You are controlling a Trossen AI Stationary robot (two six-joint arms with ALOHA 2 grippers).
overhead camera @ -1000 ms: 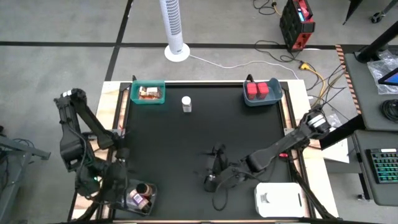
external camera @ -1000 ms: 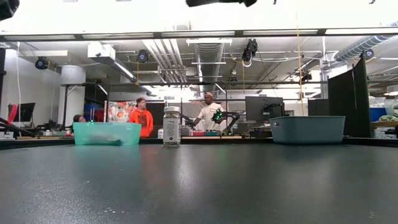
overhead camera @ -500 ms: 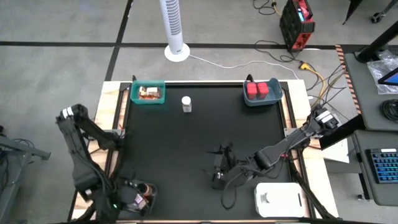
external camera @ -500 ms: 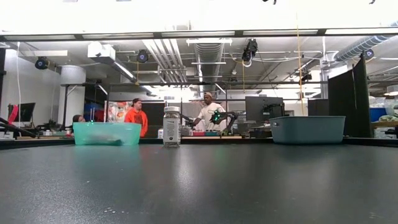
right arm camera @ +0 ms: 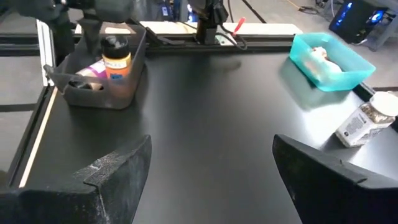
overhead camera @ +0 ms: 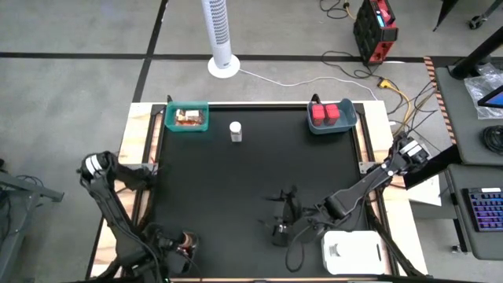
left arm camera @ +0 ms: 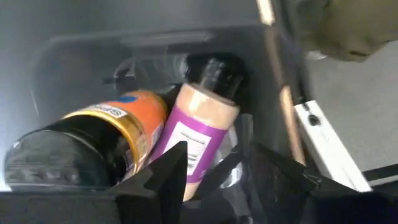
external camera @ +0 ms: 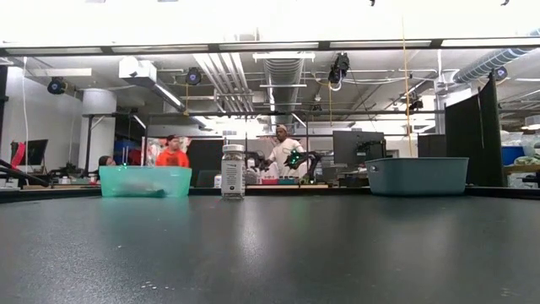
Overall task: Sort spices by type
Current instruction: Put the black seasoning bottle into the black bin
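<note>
Our left gripper sits spread over the clear grey tray at the table's near-left corner, fingers parted and pinching nothing, right above a purple-labelled jar with a black cap that lies tilted against an orange-labelled jar with a dark lid; we judge the jars share that tray because they count as one type, and the wrist hangs there either for a pick or just past a drop, we cannot tell which. Right gripper hovers low over bare black table near the front middle, wide apart and empty, aimed across toward the table's left side. Toward the far edge a white-capped clear bottle of dark spice stands upright alone, just beside the teal plastic bin holding orange and brown flat packets, while two red boxy containers sit together in the blue-grey bin at far right. A white rectangular tray near the right arm looks empty, so we guess the lone bottle belongs there and is the last piece left
</note>
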